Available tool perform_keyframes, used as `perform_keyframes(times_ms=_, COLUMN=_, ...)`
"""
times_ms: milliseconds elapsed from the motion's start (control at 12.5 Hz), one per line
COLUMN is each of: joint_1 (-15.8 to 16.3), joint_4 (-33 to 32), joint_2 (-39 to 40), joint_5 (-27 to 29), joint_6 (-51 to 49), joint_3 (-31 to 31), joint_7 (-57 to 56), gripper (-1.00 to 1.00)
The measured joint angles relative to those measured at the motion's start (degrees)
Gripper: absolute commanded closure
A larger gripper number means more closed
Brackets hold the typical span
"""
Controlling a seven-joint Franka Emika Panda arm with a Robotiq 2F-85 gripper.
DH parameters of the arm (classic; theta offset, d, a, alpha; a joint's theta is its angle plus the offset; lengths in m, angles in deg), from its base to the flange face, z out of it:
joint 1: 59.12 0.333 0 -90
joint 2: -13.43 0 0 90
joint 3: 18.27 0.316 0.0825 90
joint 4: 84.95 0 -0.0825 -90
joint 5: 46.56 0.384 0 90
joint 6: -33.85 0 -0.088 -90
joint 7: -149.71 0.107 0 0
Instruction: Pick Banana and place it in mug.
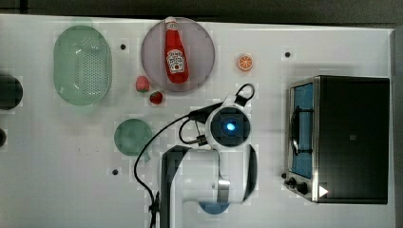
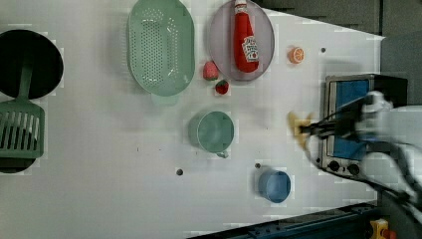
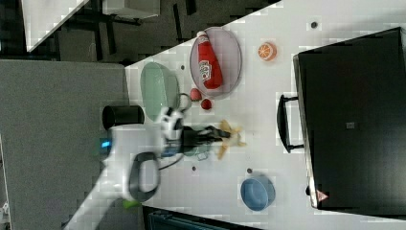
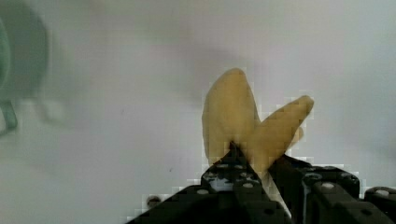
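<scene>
**Now: banana clamped in gripper, held off the table**

Currently the white table (image 1: 57,190) carries everything but the banana. Toaster oven (image 1: 349,137) sits at the top view's right edge, door facing the middle. Robot arm (image 1: 204,175) reaches in from the top view's bottom edge. Pale-green colander (image 1: 81,64) is near the top view's top-left corner. Purple plate (image 1: 202,40) sits at the top edge's middle, ketchup bottle (image 1: 175,51) lying on it. Mug (image 2: 215,131) stands upright near the table's centre, handle toward the left view's bottom. Blue cup (image 2: 274,186) is near the left view's bottom edge, apart from the mug. Gripper (image 4: 254,163) has its fingers (image 4: 233,179) clamped on the banana (image 4: 231,112), peel flaps sticking out past the tips. Banana hangs between mug and oven in the left view, well apart from the mug. Orange slice (image 1: 245,61) lies right of the plate in the top view. Two strawberries (image 1: 148,90) lie between colander and plate.
</scene>
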Motion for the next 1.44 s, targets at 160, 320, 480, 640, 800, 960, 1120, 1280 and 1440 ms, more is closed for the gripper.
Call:
perform_keyframes(times_ms=160, joint_1=-0.7, joint_4=5.71, joint_2=-5.87, joint_5=0.41, joint_6=-10.66, joint_3=-0.04, joint_7=0.56, gripper=0.56)
perform_keyframes(times_ms=320, joint_1=0.11, joint_4=12.87, joint_2=-8.47, joint_5=0.36, joint_6=-18.77, joint_3=-0.29, joint_7=4.03, gripper=0.56)
perform_keyframes(times_ms=480, joint_1=-0.13, joint_4=15.11, joint_2=-11.48, joint_5=1.02, joint_6=-20.87, joint_3=2.11, joint_7=9.57, gripper=0.57)
perform_keyframes(times_ms=640, joint_1=0.88, joint_4=13.88, joint_2=-13.43, joint_5=2.51, joint_6=-20.8, joint_3=7.77, joint_7=15.16, gripper=0.57)
perform_keyframes(times_ms=800, joint_1=2.16, joint_4=13.43, joint_2=-10.4, joint_5=0.66, joint_6=-20.48, joint_3=12.81, joint_7=23.75, gripper=0.56)
perform_keyframes(times_ms=960, joint_1=3.45, joint_4=12.65, joint_2=-7.56, joint_5=2.06, joint_6=-21.86, joint_3=16.13, joint_7=31.05, gripper=0.57)
perform_keyframes(times_ms=1120, joint_1=4.65, joint_4=12.65, joint_2=-6.16, joint_5=3.42, joint_6=-23.19, joint_3=21.61, joint_7=40.99, gripper=0.56)
perform_keyframes(times_ms=1280, joint_1=4.25, joint_4=11.53, joint_2=-5.86, joint_5=6.56, joint_6=-16.74, joint_3=24.75, joint_7=47.76, gripper=0.57)
perform_keyframes(times_ms=1440, joint_1=5.04, joint_4=9.74, joint_2=-3.73, joint_5=6.71, joint_6=-9.9, joint_3=27.98, joint_7=54.14, gripper=0.57)
